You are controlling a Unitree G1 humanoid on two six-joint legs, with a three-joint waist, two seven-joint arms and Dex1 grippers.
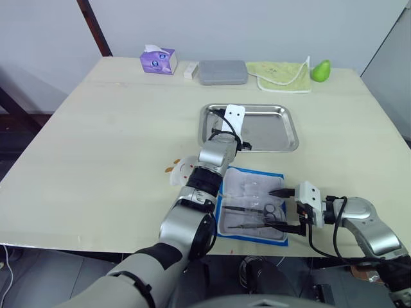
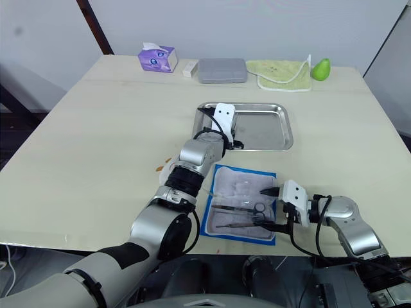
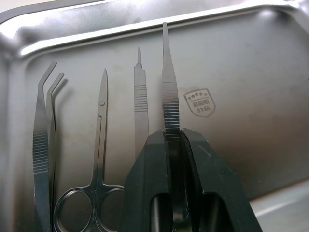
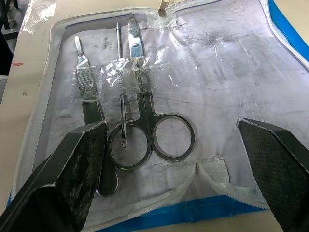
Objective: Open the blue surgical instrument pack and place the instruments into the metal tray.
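Observation:
The metal tray (image 1: 276, 128) lies mid-table. My left gripper (image 3: 172, 134) hangs over its left end, shut on a straight forceps (image 3: 169, 82) whose tip points along the tray floor. Lying in the tray beside it are a bent forceps (image 3: 43, 145), scissors (image 3: 99, 159) and a slim scalpel handle (image 3: 141, 101). The blue surgical instrument pack (image 1: 253, 183) is spread open near the table's front edge, clear inner face up. It holds scissors (image 4: 145, 116), a thin probe (image 4: 120, 87) and a flat handle (image 4: 89, 101) under plastic strips. My right gripper (image 1: 286, 208) is open at the pack's right edge, its fingers either side of these instruments.
Along the far edge stand a purple tissue box (image 1: 158, 61), a small white block (image 1: 191, 69), a grey rounded case (image 1: 222, 72), a yellow-green cloth (image 1: 279, 76) and a green pear (image 1: 321, 70). A small white and orange scrap (image 1: 182, 168) lies left of the pack.

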